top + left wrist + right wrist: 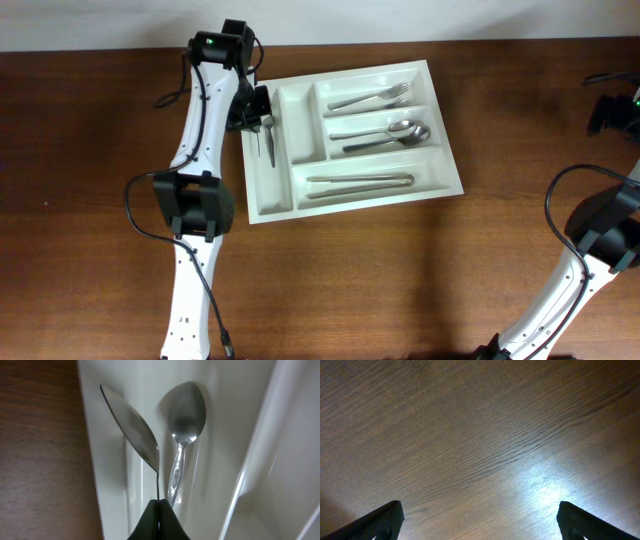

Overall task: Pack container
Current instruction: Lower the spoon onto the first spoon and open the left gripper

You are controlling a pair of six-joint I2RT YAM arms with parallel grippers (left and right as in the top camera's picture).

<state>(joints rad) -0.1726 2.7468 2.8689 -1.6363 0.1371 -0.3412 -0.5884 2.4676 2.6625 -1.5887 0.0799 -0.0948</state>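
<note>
The container, a white cutlery tray [298, 135], lies at the table's middle. My left gripper [262, 112] is over its leftmost narrow compartment. In the left wrist view the left gripper [160, 505] is shut on the thin handle of a small spoon [134, 430], which it holds on edge above the white tray floor [230, 420]. A second small spoon [184, 415] lies flat in that compartment beside it. My right gripper [480, 522] is open and empty over bare wood, and shows at the far right edge of the overhead view [608, 113].
The long compartments hold forks [370, 98] at the back, large spoons [385, 134] in the middle and knives [360, 181] at the front. The second narrow compartment looks bare. Dark wood table [400, 280] surrounds the tray, and both arm bases stand at the front.
</note>
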